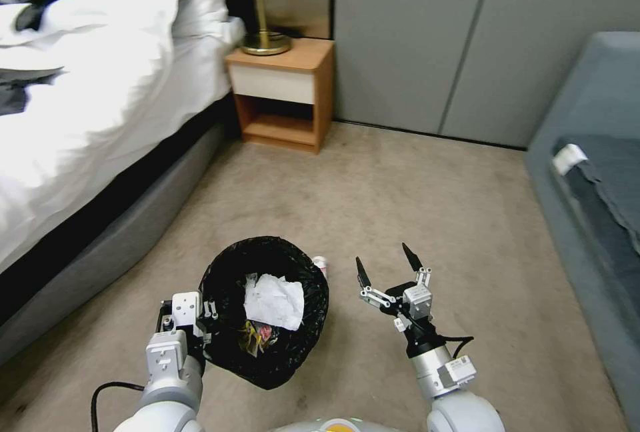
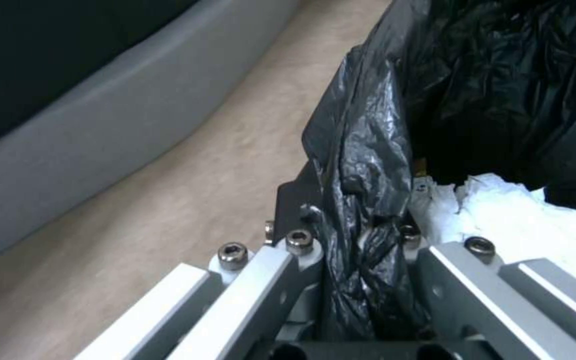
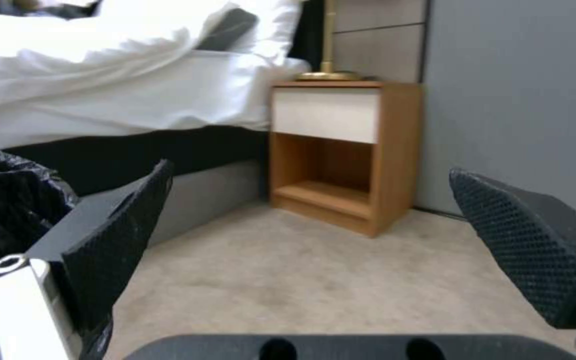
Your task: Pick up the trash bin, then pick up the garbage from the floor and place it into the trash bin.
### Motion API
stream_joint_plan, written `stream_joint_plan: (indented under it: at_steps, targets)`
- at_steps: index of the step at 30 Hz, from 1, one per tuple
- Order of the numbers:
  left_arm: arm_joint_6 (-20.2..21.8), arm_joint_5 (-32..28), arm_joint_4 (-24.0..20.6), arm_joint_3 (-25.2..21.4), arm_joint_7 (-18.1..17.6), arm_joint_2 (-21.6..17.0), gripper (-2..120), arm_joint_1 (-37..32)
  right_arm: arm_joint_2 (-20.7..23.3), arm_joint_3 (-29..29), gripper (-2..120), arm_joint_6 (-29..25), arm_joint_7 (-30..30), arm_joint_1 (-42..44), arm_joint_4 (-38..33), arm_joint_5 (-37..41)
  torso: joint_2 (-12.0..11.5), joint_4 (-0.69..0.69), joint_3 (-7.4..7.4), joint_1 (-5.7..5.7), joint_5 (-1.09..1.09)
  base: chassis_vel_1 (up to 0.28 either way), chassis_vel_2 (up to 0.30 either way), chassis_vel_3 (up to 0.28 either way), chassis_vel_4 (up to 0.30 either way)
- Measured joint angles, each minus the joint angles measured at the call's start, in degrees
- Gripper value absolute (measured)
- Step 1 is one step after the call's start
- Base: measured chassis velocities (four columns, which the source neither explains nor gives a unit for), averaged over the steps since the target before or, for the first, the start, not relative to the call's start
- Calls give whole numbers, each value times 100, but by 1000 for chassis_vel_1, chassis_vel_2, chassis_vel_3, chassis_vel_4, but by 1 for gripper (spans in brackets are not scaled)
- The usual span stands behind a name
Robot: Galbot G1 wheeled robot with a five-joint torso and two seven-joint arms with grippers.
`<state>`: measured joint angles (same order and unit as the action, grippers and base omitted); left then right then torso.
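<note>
Head view, lower left: the left gripper point(image 1: 207, 325) is clamped on the bagged rim of the trash bin point(image 1: 267, 365), which holds white tissue point(image 1: 273, 300) and wrappers. Lower centre-right, the right gripper point(image 1: 385, 265) points upward, fingers spread wide and empty. Bare carpet point(image 1: 413, 199) stretches between bed point(image 1: 87, 119) and sofa point(image 1: 587, 172).

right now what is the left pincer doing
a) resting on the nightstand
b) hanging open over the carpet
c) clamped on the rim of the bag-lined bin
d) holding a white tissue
c: the left pincer is shut on the black-bag-covered rim of the trash bin, with the bag pinched between its fingers in the left wrist view; the right pincer is open beside the bin.
</note>
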<state>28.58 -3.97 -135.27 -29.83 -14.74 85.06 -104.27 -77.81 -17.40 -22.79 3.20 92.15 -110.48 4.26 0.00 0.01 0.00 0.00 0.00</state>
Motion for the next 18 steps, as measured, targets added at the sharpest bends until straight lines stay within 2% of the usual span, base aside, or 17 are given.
stream_joint_plan:
  at_steps: [18]
  targets:
    - [-62, 17, -2, 19, 5, -5, 3, -25, 6, -6, 100, 23, -1, 41, -64, -22, 0, 0, 0, 0, 0, 131, 123, 128, 134]
